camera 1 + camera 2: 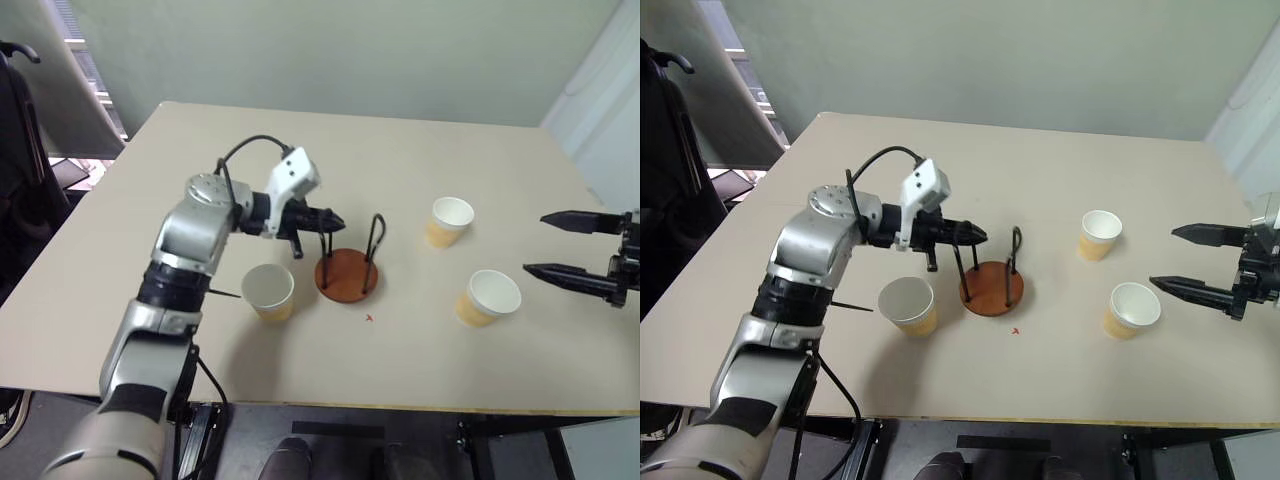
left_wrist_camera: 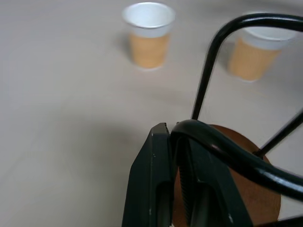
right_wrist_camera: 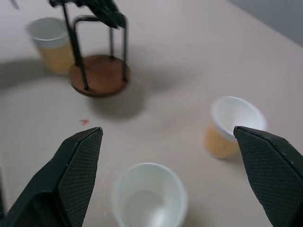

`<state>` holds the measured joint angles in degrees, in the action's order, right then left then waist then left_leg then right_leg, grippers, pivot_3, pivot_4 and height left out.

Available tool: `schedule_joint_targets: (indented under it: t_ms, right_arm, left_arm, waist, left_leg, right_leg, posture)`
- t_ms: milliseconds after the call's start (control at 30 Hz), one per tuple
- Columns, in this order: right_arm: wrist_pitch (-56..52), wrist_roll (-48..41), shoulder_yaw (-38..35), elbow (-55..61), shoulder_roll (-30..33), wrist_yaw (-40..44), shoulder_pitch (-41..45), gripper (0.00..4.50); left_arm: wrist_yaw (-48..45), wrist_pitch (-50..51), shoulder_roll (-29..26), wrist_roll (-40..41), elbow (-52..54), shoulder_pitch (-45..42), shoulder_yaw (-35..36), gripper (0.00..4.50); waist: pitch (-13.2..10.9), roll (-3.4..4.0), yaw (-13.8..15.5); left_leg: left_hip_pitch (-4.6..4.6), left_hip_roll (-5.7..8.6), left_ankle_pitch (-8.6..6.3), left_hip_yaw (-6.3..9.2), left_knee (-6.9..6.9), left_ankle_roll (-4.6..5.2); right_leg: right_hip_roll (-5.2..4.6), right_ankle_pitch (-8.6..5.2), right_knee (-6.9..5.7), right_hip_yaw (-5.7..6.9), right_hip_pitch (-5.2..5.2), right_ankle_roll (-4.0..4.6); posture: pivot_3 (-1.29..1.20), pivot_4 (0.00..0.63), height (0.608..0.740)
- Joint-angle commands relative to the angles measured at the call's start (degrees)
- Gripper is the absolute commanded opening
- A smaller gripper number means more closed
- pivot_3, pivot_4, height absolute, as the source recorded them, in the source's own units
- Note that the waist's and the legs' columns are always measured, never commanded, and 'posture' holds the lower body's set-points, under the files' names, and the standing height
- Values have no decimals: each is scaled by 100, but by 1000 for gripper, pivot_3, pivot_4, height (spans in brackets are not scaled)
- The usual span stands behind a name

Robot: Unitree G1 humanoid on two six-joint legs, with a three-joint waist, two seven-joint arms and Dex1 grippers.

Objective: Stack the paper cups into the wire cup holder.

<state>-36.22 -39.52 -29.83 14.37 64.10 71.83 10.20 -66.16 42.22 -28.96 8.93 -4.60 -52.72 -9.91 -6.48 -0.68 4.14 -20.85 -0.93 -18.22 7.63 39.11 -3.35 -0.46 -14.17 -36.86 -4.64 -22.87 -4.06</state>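
3 cups sit upright and apart on the tabletop [image 1: 420, 150], none stacked yet: cup 1 [image 1: 268, 291] just left of the holder [image 1: 347, 273], cup 2 [image 1: 449, 221] off to its right and farther back, cup 3 [image 1: 489, 297] right and nearer, close to the right gripper [image 1: 560, 244]. Cups look tan-yellow outside, white inside, white rolled rim, tapered, all empty. Likely very light and thin-walled, so they crush easily under a hard pinch and tip with a side nudge; the waxy wall is probably a bit slick. Best hold is judged to be 1 finger inside and 1 outside the wall just under the rolled rim, which is the stiffest part, or a soft squeeze across the upper body. The holder is a round reddish-brown disc with 2 upright black wire loops, stiff, light enough to slide if pushed. Left gripper [image 2: 177, 142] has its fingers pressed together on the top of the near wire loop, pinching it, seen close in the left wrist view; that probably steadies or repositions the holder. Right gripper has its fingers spread wide, holding nothing, hovering above the tabletop with cup 3 just ahead of it in the right wrist view. Cups must drop between the loops, narrow end down.
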Motion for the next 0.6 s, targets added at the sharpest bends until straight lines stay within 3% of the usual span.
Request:
schedule_joint_targets:
  t_ms: [33, 233, 600]
  right_arm:
    - [-4, -329, -87, 248, -9, 116, 75, 4500]
    - [-182, -819, 60, 599, -185, -18, 228, 4500]
    - [-233, -1010, 471, 743, -233, -117, 519, 4500]
  left_arm:
    - [531, 618, 182, 213, 786, 45, 65, 42]
    - [868, 1364, 1, 445, 1921, 664, -257, 42]
    - [1440, 1506, 95, 670, 2232, 1143, -559, 42]
  waist:
    - [-1, -2, -1]
    - [-1, -2, -33]
    - [-3, -5, -36]
  left_leg:
    - [4, 1, 0, -5, 3, 1]
    - [55, 3, -6, -40, -4, 10]
    - [83, 6, -11, -42, -4, 19]
  right_leg:
    - [0, 0, 0, -6, 0, 0]
    - [4, -3, -6, -16, 24, -5]
    - [1, -2, -6, -26, 47, -7]
  posture:
    - [0, 150, 740]
    - [0, 150, 740]
    - [0, 150, 740]
